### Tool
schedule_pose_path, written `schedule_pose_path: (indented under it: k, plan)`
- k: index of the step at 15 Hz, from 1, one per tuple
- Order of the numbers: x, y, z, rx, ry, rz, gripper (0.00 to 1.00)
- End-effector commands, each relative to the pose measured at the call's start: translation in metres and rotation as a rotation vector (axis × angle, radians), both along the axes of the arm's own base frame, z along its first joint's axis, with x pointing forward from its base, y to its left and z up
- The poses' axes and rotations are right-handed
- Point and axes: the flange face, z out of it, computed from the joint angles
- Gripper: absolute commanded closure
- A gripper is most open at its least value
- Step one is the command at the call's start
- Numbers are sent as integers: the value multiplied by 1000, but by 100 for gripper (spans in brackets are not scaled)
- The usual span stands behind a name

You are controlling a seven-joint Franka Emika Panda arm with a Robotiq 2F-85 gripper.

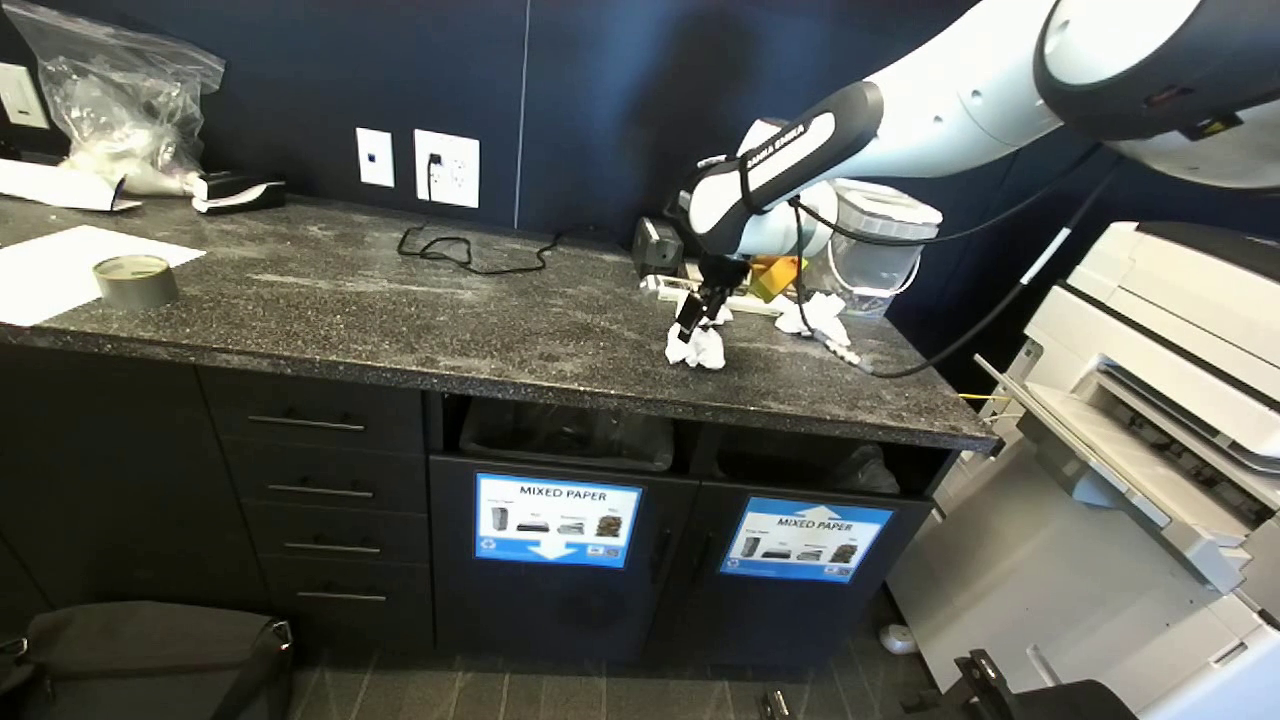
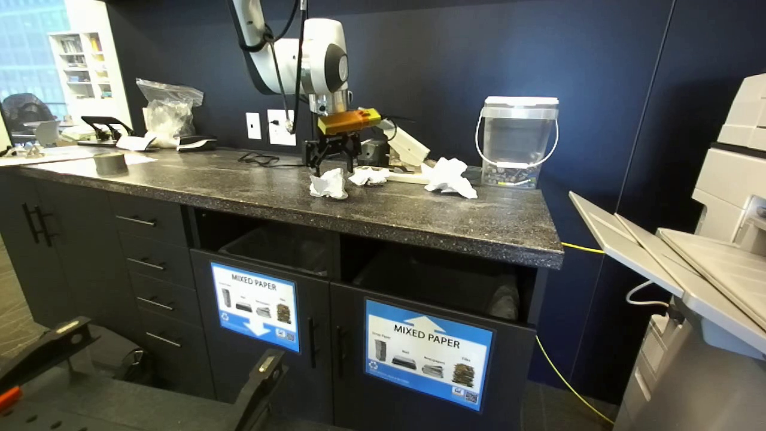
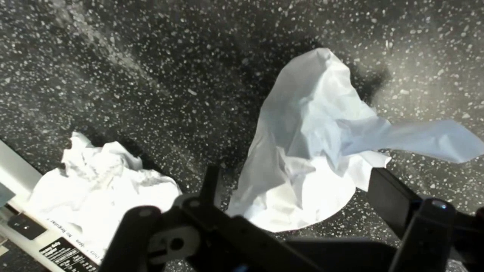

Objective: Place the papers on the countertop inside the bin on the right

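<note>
Several crumpled white papers lie on the dark speckled countertop [image 1: 560, 330] [image 2: 508, 221] [image 3: 189, 90]. The nearest paper wad [image 1: 697, 348] [image 2: 329, 184] [image 3: 310, 143] is under my gripper [image 1: 697, 318] [image 2: 333, 170] [image 3: 297, 183]. In the wrist view the fingers are open and apart, one on each side of that wad's near part. A second wad [image 2: 368, 176] [image 3: 102, 185] lies just behind it, beside a white device. A third wad [image 1: 815, 315] [image 2: 449, 178] lies further right and is out of the wrist view. The right bin [image 1: 770, 610] [image 2: 508, 371] has an open slot under the counter edge.
A twin bin [image 1: 550, 605] [image 2: 314, 383] stands left of it. A translucent tub [image 1: 875, 250] [image 2: 517, 137] stands behind the wads. The white device [image 2: 404, 143] [image 3: 49, 234] lies close behind. A printer [image 1: 1130, 480] [image 2: 730, 251] is at the right. A tape roll [image 1: 137, 283] sits far left.
</note>
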Motion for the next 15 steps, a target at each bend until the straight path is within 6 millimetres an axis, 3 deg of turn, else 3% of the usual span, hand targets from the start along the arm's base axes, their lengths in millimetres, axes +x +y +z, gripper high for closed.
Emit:
schedule_pose_path:
  k: [1,14,15]
  plan:
    - [8,0,-5,-28,16,14,0]
    - [13,3,-21,-22,47,12,0]
    - [14,3,-22,-22,47,13,25]
